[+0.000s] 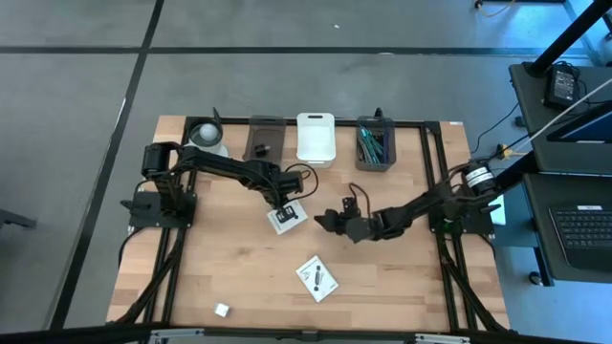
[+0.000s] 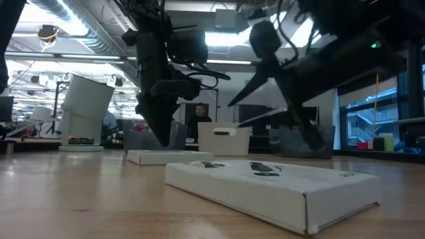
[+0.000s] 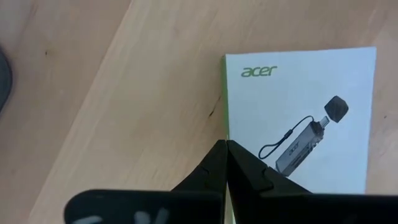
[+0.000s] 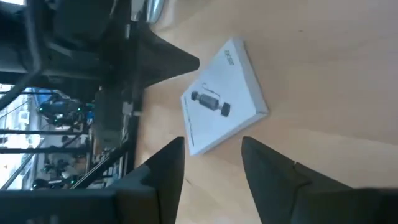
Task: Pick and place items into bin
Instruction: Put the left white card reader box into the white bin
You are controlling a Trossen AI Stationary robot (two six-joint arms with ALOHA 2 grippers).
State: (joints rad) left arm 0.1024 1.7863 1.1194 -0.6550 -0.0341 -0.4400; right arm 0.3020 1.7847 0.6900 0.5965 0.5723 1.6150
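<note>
A white square packet (image 1: 285, 220) with a black printed gadget lies flat mid-table, also seen in the left wrist view (image 3: 305, 118) and the right wrist view (image 4: 224, 96). My left gripper (image 1: 284, 204) (image 3: 225, 144) points down, shut, with its tips at that packet's green-trimmed edge. My right gripper (image 1: 330, 220) (image 4: 212, 142) hovers open just right of the packet, facing it. A second white packet (image 1: 317, 277) (image 2: 265, 182) lies flat nearer the front. A tiny white cube (image 1: 222, 309) sits near the front edge. Teal and grey ties (image 1: 373, 143) lie in the grey bin. My left gripper comes from above with its shut fingertips (image 3: 211, 163) over the packet's edge (image 3: 225, 106), while the packet lies flat on the table. Whether the tips touch the packet I cannot tell.
Along the far edge stand a white cup-like cylinder (image 1: 206, 136), a dark bin (image 1: 263, 139), a white bin (image 1: 316, 139) and the grey bin (image 1: 375, 164). Bare wood spreads across the table's front and left. A person shows in the room behind (image 2: 198, 116).
</note>
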